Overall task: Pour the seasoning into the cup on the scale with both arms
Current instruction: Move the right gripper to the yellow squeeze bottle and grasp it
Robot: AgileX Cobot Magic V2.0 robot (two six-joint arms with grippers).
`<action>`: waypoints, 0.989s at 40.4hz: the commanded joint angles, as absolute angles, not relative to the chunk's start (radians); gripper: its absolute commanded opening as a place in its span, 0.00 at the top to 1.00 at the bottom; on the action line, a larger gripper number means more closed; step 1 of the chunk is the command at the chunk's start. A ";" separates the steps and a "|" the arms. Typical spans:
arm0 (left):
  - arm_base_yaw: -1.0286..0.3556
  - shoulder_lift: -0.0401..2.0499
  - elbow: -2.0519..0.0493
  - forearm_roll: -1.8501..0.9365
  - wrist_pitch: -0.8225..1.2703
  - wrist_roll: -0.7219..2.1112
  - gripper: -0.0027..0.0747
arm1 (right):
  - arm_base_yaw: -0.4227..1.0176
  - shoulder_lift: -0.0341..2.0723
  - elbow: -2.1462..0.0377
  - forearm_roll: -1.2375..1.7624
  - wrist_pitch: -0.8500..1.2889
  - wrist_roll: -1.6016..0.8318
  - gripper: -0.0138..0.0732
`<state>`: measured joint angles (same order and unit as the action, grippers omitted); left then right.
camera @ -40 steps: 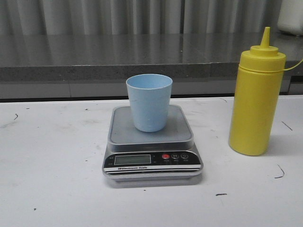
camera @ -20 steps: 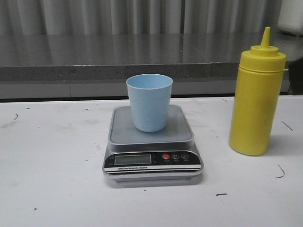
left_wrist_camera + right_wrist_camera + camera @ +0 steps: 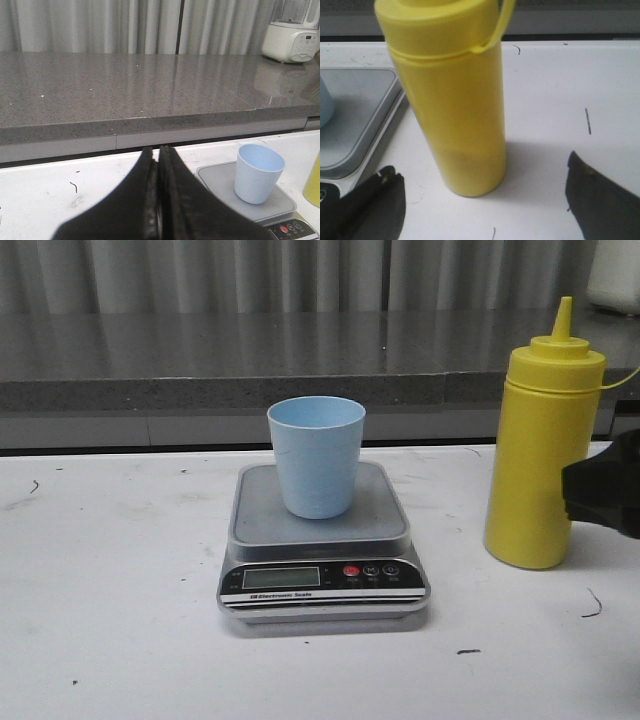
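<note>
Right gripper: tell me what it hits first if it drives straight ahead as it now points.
Most likely the seasoning bottle. In the wrist view the right gripper is open, its fingers spread either side of the upright bottle, which stands directly ahead on the table beside the scale. How much gap remains is unclear.

Smooth, slightly glossy yellow plastic on the seasoning (image 3: 541, 460); pale blue matt plastic on the cup (image 3: 316, 455). Brushed steel platform and glossy black panel on the scale (image 3: 322, 545). Scuffed matt white bench (image 3: 120, 620).
</note>
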<state>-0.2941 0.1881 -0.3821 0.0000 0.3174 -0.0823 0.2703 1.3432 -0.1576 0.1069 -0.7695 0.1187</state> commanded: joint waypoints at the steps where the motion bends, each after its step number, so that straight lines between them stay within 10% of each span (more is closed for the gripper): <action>1: -0.293 0.198 -0.409 -0.008 0.237 -0.092 0.99 | 0.271 1.421 -0.178 0.059 -0.980 0.166 0.08; 40: -0.293 0.198 -0.409 -0.008 0.239 -0.092 0.99 | 0.270 1.825 -0.398 0.059 -1.236 0.216 0.08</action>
<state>-0.2941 0.1881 -0.3821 0.0000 0.3174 -0.0823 0.2706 1.8400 -0.3719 0.0530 -1.1340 0.2159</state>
